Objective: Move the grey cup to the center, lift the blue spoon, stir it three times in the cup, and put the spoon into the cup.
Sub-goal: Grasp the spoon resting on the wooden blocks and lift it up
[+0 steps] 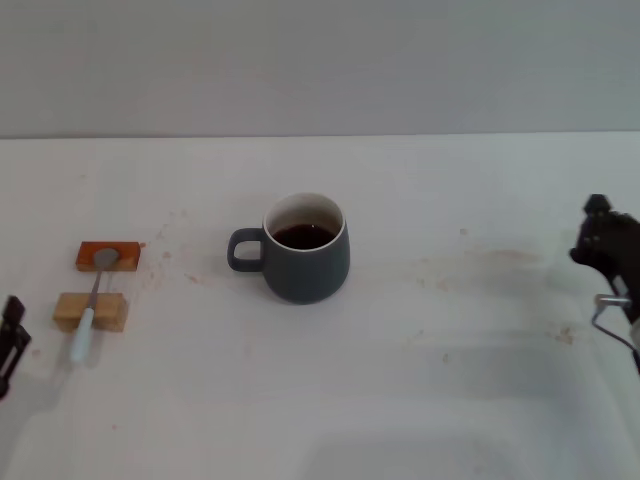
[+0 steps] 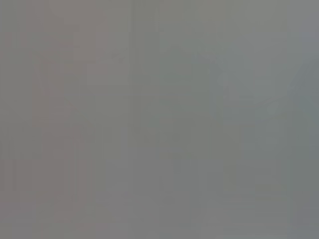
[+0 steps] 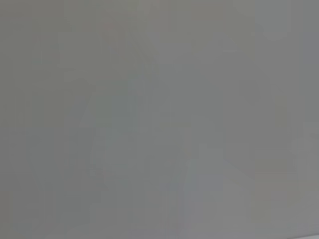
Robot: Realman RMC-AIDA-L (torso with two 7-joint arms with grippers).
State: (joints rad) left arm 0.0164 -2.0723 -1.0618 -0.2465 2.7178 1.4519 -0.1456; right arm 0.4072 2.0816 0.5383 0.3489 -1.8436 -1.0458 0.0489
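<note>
The grey cup [image 1: 305, 250] stands upright in the middle of the white table, handle toward the left, with dark brown liquid inside. The blue spoon [image 1: 92, 310] lies at the left across two wooden blocks, its metal bowl on the orange block [image 1: 108, 256] and its pale blue handle over the tan block [image 1: 91, 312]. My left gripper [image 1: 10, 345] sits at the left edge, a little in front of the spoon. My right gripper [image 1: 610, 255] sits at the right edge, far from the cup. Both wrist views show only plain grey.
The white tabletop [image 1: 450, 380] has faint brown stains to the right of the cup and near the blocks. A grey wall runs along the far edge of the table.
</note>
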